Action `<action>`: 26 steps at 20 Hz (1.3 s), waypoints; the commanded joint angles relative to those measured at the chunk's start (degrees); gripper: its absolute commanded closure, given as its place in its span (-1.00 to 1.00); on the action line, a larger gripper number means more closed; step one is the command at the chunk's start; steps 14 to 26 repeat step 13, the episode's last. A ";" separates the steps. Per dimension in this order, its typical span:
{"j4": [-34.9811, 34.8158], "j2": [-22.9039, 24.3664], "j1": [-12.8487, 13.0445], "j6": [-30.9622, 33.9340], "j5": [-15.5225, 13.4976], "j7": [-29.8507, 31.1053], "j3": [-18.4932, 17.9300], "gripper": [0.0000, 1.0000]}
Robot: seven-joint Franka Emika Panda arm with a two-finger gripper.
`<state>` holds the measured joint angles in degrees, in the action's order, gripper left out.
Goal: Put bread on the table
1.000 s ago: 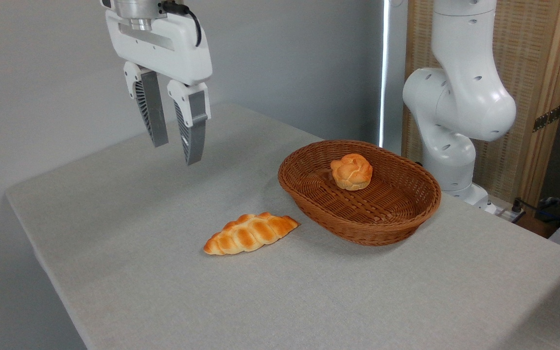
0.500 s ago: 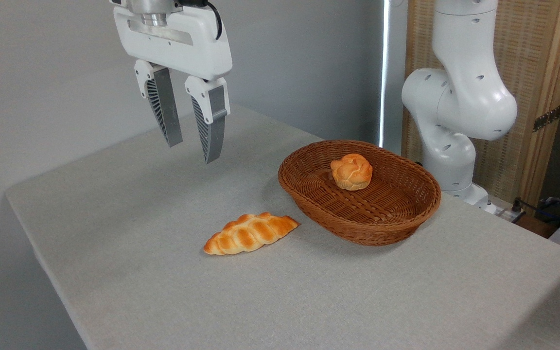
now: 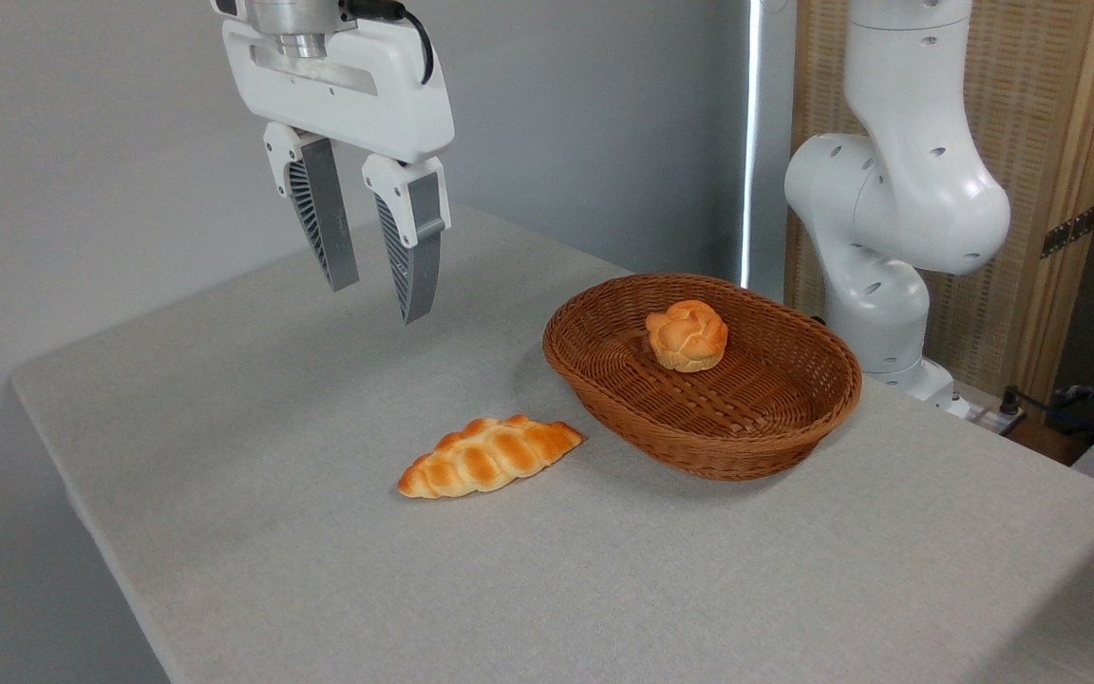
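Fixed camera view of 1 arm at a cloth-covered table (image 3: pixel 319 589). The bread (image 3: pixel 488 456) lies flat on the grey cloth, outside the basket (image 3: pixel 756 446), its right tip just beside the basket's near wall, whether touching cannot be told; its long axis runs from lower left to upper right in the picture, rising slightly toward the basket; both pointed ends and the scored top are in plain sight. The gripper (image 3: pixel 381 302) hangs in the air well above the table, up and to the left of the bread and farther back; the bread therefore lies below it, to the right and nearer the camera; there is only 1 arm, so no choice of the nearer hand arises. The 2 ribbed fingers (image 3: pixel 322 223) point downward and stand apart with a clear gap between them; nothing is held between them and they touch nothing; the gripper is released and empty. A round bun (image 3: pixel 688 334) sits inside the basket toward its far side, well apart from the gripper. Judged from how things lie, the loaf already rests on the table as the task asks, and no further grasp seems called for; were 1 needed, the fingers would have to come down across the loaf's short width.
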<state>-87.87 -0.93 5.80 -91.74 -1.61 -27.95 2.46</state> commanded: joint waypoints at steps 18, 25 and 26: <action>-0.29 0.40 3.87 1.30 3.28 -0.70 -4.74 -1.00; -0.29 0.40 3.87 1.30 3.28 -0.70 -4.74 -1.00; -0.29 0.40 3.87 1.30 3.28 -0.70 -4.74 -1.00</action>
